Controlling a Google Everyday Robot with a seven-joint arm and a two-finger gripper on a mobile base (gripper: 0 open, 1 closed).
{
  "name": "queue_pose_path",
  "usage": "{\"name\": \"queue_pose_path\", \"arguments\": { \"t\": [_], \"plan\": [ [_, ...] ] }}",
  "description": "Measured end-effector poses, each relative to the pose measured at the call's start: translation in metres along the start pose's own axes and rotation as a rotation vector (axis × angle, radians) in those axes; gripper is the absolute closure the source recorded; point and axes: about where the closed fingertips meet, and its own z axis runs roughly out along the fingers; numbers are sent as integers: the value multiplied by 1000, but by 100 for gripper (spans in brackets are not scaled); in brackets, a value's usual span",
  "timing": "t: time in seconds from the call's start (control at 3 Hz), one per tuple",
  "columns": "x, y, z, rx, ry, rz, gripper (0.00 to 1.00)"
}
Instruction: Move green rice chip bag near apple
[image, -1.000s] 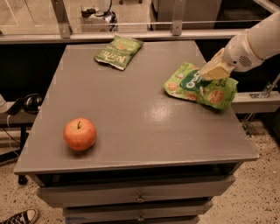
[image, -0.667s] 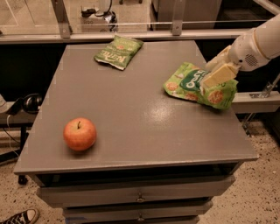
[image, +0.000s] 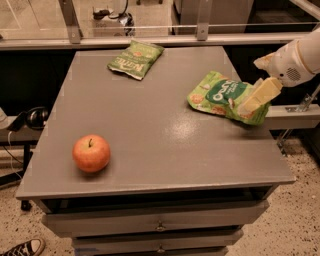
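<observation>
The green rice chip bag (image: 220, 94), light green and crinkled with a dark oval logo, lies at the table's right edge. My gripper (image: 251, 104) comes in from the right on a white arm and hangs over the bag's right end. The apple (image: 91, 153), round and red-orange with a short stem, sits near the table's front left, far from the bag.
A smaller, darker green chip bag (image: 135, 59) lies at the back middle of the grey table (image: 150, 130). Drawers sit below the table front. A rail runs behind the table, headphones lie at the left, and a shoe is on the floor at the front left.
My gripper has moved to the right along the rice chip bag, toward its right end. The bag and the apple have stayed about where they were.
</observation>
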Motion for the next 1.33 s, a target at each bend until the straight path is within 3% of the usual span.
{"name": "queue_pose_path", "arguments": {
  "t": [0.33,0.67,1.33],
  "plan": [
    [11,-3,10,10,28,-9,0],
    [14,-3,17,22,51,-27,19],
    [0,12,8,-4,1,-53,65]
  ]
}}
